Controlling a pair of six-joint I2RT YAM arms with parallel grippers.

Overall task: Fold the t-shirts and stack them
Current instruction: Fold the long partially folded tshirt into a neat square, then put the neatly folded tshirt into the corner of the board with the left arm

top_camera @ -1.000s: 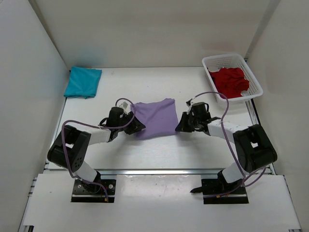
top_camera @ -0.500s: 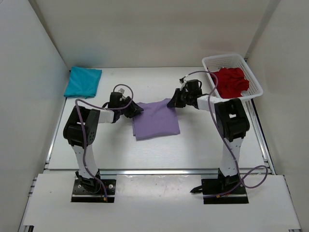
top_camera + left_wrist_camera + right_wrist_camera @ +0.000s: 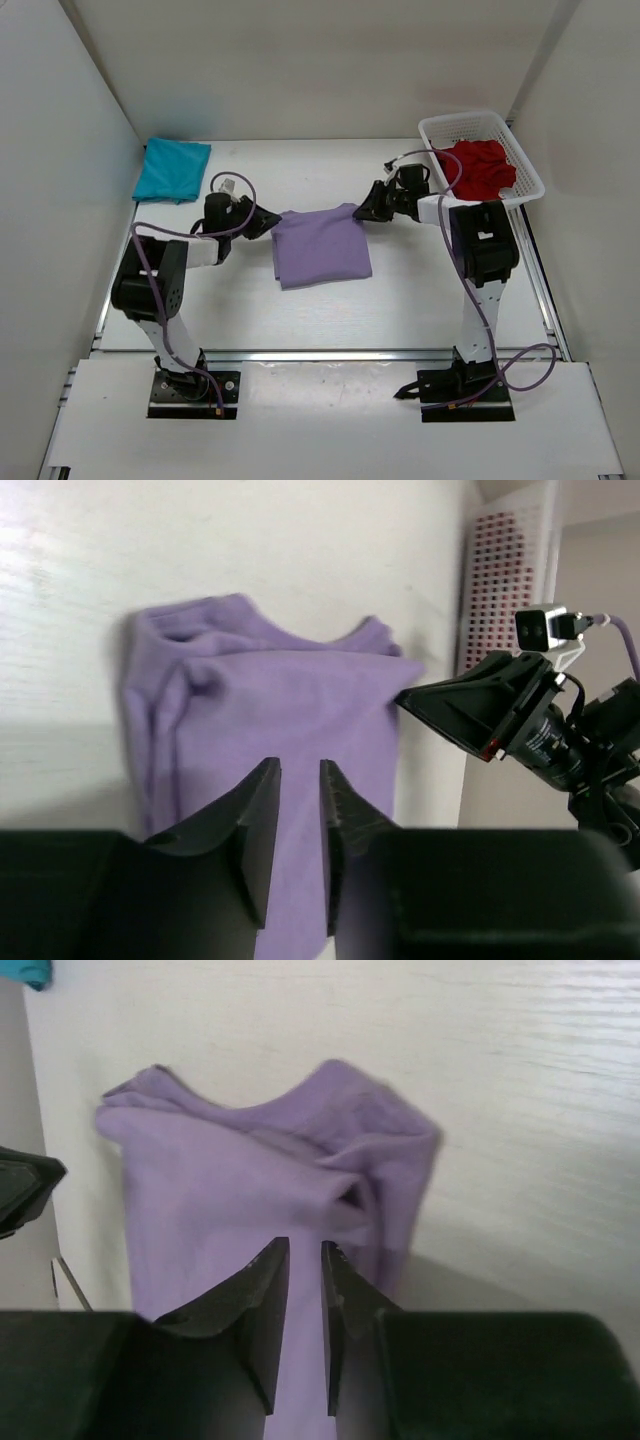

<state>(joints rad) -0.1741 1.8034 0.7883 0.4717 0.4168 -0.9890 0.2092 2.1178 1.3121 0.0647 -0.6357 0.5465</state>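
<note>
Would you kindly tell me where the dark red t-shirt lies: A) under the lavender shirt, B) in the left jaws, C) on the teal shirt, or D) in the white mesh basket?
D: the dark red t-shirt lies crumpled inside the white mesh basket at the far right.

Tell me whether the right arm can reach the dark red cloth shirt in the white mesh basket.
Probably yes. The dark red shirt lies uncovered in the open-topped white mesh basket, close beside the right arm. The right gripper faces away, toward the lavender shirt, so it must turn back.
</note>
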